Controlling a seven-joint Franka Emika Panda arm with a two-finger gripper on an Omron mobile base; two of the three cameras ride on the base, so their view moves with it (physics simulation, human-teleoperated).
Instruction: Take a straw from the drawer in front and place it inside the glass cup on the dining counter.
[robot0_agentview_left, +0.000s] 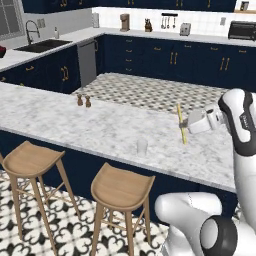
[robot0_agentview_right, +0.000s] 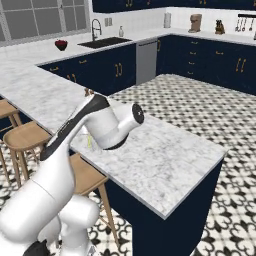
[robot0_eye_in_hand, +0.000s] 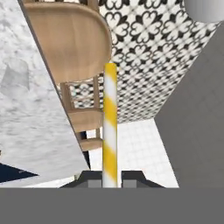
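Gripper (robot0_agentview_left: 186, 123) pinched tight on the straw (robot0_agentview_left: 181, 123) mid-length, above the dining counter (robot0_agentview_left: 60, 120). Light, stiff, probably slippery, so hold firm. Glass cup (robot0_agentview_left: 142, 146) waits near the stool-side edge.

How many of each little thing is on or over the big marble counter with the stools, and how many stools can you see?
Straws: 1, held in the end effector
Glass cups: 1
Brown shakers: 2
Wooden stools: 2 in the left base view
Total: 6
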